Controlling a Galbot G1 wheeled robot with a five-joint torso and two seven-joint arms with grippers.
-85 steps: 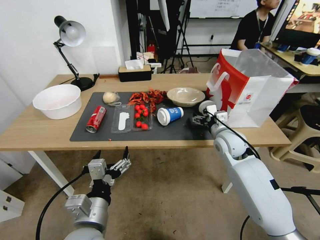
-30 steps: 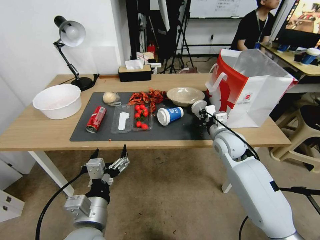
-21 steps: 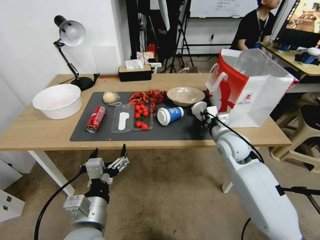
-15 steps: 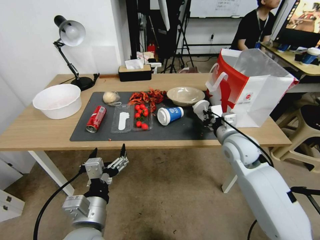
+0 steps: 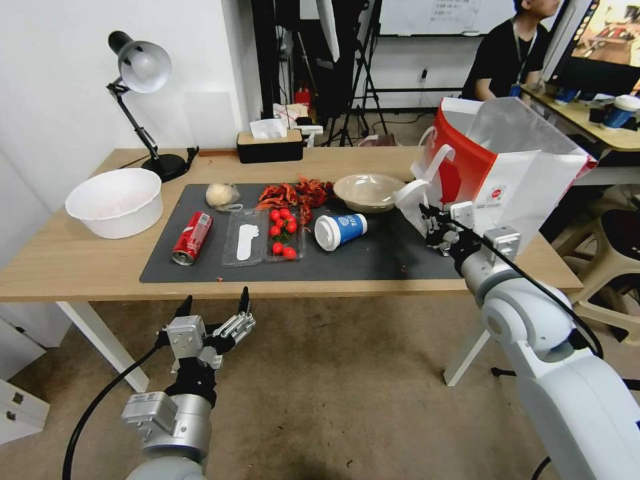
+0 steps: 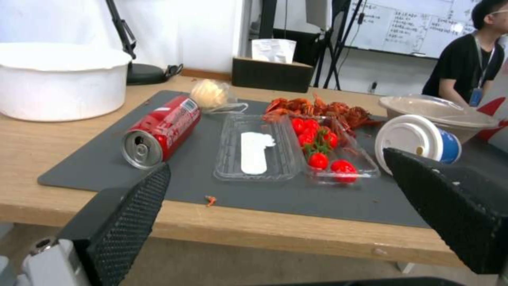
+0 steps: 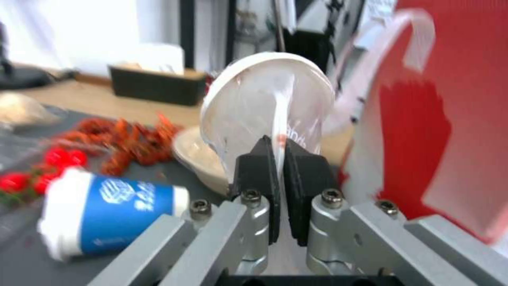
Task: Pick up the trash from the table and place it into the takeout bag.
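Now the right claw [image 5: 432,225], pinching the thin clear cup [image 5: 412,198], has lifted toward the paper bag [image 5: 507,173]; left claw [image 5: 212,313] hangs spread.

Light-wood table [image 5: 80,267] with dark grey mat [image 5: 360,263] (trash-strewn), white tub [image 5: 115,201], lamp [image 5: 140,73], tissue box [image 5: 269,145], takeout bag [image 5: 513,180].

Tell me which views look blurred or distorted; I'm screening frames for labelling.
Head view: sharp, but wide-angle bending bows the table edge. Left wrist view: fairly crisp on the red soda can. Right wrist view: the clear plastic cup, pinched in the right gripper, and the takeout bag are smeared by motion blur.
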